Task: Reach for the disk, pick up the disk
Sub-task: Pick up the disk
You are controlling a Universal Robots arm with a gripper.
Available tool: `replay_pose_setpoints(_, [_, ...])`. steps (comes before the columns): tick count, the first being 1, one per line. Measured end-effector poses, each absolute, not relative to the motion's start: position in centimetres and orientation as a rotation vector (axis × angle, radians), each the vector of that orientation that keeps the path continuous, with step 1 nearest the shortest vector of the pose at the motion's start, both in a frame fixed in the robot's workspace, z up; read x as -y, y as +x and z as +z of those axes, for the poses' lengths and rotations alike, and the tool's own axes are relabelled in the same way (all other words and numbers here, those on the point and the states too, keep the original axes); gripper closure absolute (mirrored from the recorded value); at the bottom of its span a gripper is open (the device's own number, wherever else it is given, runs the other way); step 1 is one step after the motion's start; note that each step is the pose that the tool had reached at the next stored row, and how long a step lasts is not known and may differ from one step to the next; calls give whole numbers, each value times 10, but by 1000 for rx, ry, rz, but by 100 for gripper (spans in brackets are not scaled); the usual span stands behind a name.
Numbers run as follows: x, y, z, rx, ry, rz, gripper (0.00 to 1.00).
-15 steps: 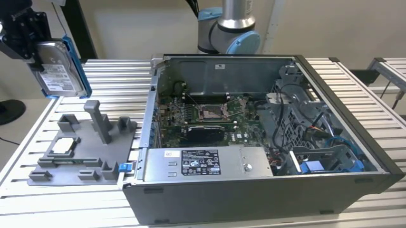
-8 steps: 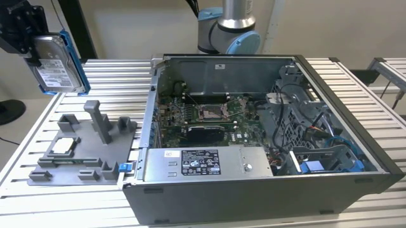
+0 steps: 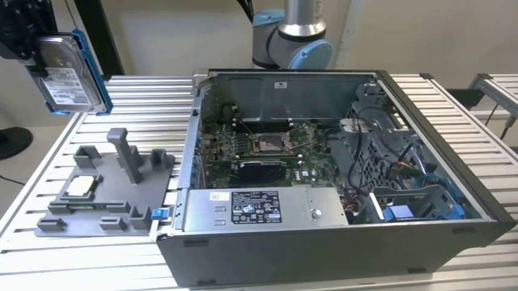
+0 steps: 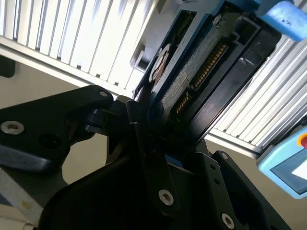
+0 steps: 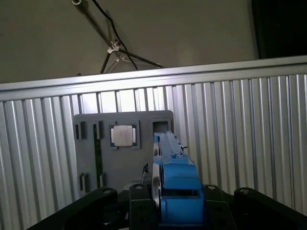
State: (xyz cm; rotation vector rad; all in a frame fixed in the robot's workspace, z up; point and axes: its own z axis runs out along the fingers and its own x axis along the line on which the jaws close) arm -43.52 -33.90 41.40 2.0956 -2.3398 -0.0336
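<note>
My pincer [image 3: 36, 57] is clamped on the disk [image 3: 69, 76], holding it upright in the air above the counter [image 3: 137, 103] at the exterior view's left. In the first wrist view the disk's blue bracket [image 5: 178, 179] runs away from me. Beneath it on the counter lies a grey holder [image 3: 109, 206] with a small square chip [image 3: 84, 185] seated in it. Farther toward the exterior view's right stands the open computer case [image 3: 324, 182].
</note>
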Motion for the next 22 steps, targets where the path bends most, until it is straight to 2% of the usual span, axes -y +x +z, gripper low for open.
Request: replay_pose_setpoints(22, [339,-435,451,2340,2096,-34,100])
